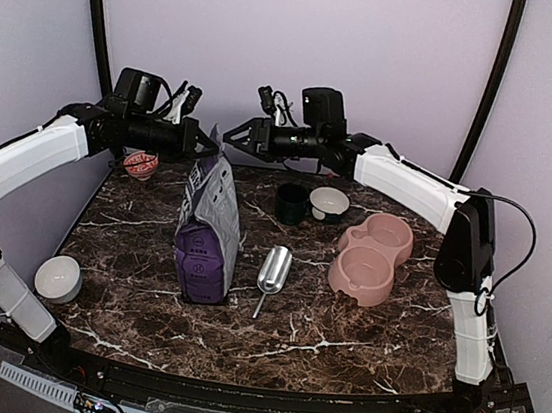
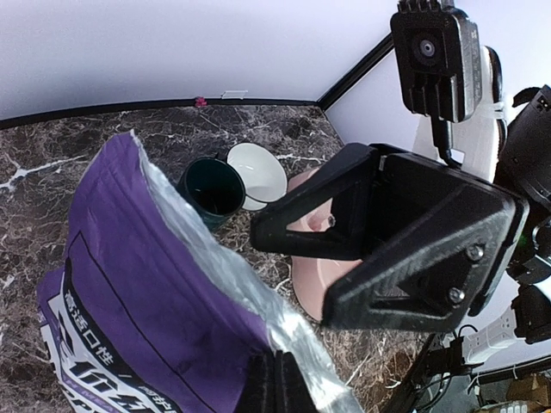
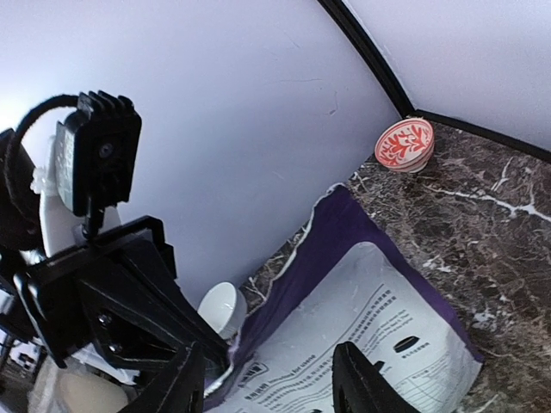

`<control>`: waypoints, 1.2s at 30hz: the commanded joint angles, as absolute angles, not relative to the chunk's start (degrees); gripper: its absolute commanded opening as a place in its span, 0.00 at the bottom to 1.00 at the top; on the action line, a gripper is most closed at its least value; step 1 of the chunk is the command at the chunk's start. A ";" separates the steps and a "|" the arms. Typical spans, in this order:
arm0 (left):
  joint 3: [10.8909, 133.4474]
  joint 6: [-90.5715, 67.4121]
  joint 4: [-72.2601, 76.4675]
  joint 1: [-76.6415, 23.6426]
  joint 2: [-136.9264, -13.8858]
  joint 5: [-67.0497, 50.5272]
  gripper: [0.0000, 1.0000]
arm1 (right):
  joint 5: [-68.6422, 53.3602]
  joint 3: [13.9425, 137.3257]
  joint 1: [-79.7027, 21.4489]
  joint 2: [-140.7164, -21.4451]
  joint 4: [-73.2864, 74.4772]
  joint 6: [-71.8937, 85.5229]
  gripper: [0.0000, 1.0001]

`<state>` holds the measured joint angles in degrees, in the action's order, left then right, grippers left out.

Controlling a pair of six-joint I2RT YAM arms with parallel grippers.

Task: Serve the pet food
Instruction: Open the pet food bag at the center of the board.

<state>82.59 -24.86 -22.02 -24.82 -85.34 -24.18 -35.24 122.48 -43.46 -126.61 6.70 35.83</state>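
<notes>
No kibble shows; it is hidden inside the purple-and-grey printed bag (image 1: 208, 228), which stands upright left of the table's middle. My left gripper (image 1: 211, 148) is shut on the bag's top edge; in the left wrist view its fingers (image 2: 277, 379) pinch the silver lining of the bag (image 2: 155, 284). My right gripper (image 1: 232, 136) is open and empty, just right of the bag's top and facing the left gripper. In the right wrist view its fingers (image 3: 357, 379) stand spread over the bag's printed side (image 3: 370, 301). The pink double bowl (image 1: 372, 259) sits at the right.
A metal scoop (image 1: 272, 272) lies between the bag and the pink bowl. A dark green cup (image 1: 291, 203) and a white bowl (image 1: 329, 203) stand behind it. A red patterned bowl (image 1: 141, 164) sits at the back left, a white bowl (image 1: 58, 277) at the near left.
</notes>
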 commanded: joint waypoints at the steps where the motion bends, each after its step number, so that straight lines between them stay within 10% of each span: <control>1: 80.48 -24.92 -23.37 -24.52 -82.98 -22.43 0.00 | -32.22 125.68 -43.65 -127.62 9.97 32.40 0.45; 19: 79.64 -25.12 -22.59 -24.61 -82.71 -22.94 0.00 | -33.20 133.29 -45.33 -132.60 10.01 33.48 0.43; 28: 79.75 -25.02 -22.58 -24.61 -82.79 -22.63 0.00 | -34.02 133.33 -45.78 -133.25 10.24 32.60 0.05; 36: 79.72 -24.84 -22.33 -24.61 -82.12 -22.07 0.00 | -29.11 135.99 -46.20 -133.68 20.55 23.02 0.00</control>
<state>80.84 -25.32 -20.62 -24.82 -84.29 -23.29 -32.40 133.91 -45.39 -132.35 14.39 30.11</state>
